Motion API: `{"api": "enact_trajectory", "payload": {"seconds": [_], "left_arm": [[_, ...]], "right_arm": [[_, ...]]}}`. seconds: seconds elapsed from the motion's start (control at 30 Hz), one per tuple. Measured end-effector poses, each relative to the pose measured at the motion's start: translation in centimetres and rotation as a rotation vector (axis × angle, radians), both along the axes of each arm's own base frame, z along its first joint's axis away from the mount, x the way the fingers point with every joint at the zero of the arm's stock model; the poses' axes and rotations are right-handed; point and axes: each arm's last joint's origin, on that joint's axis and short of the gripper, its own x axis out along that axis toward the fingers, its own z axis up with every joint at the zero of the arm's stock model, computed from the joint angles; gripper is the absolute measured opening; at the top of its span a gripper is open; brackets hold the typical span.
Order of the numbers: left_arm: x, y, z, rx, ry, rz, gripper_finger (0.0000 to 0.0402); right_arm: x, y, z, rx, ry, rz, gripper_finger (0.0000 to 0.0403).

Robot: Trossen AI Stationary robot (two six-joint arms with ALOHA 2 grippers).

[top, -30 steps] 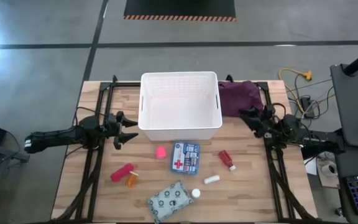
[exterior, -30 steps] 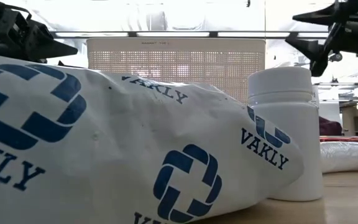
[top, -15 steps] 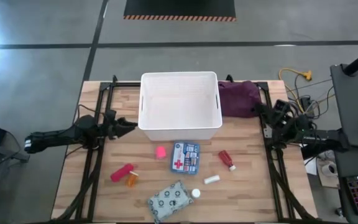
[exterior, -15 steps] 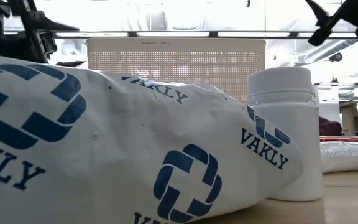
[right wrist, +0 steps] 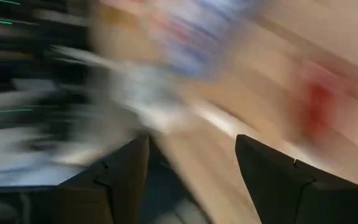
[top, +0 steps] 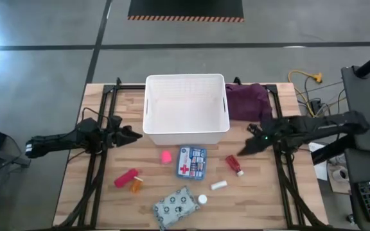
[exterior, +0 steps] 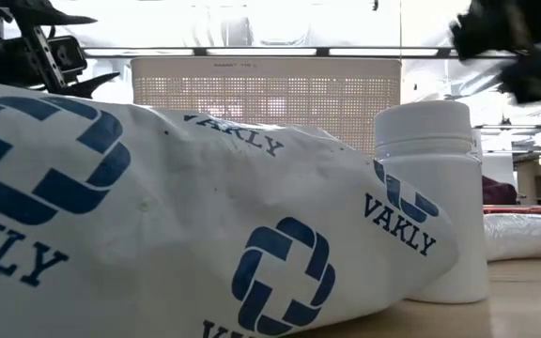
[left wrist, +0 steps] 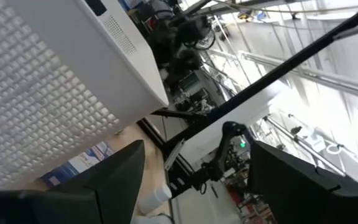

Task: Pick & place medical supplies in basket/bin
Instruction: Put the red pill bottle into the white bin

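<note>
The white lattice basket stands at the table's far middle. In front of it lie a pink block, the blue-white first-aid box, a red tube, a small white tube, a white bottle, the grey patterned pouch, another red tube and an orange vial. My right gripper is open and hovers just right of the red tube, blurred in its wrist view. My left gripper is open beside the basket's left near corner.
A purple cloth bundle lies against the basket's right far side. Black frame rails run along both table sides. In the low view the pouch and the white bottle fill the foreground. Bare wood lies at the near right.
My right arm has swung fast from the table's right edge toward the middle and the near side, coming down close to the red tube right of the first-aid box. My left gripper has rolled about its wrist and stayed by the basket's left near corner. No item has moved.
</note>
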Motion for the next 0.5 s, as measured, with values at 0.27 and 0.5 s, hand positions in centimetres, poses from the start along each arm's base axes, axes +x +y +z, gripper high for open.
{"api": "enact_trajectory", "payload": {"seconds": [0.27,0.5], "left_arm": [[0.0,0.0,-0.1,0.003,0.006,0.006,0.0276],[0.0,0.0,-0.2,0.002,0.008,0.001,0.0276]], "right_arm": [[-1.2,0.2,1.5,-0.187,0.544,0.03,0.0233],[2.4,0.7,0.8,-0.289,0.543,0.077,0.0227]]}}
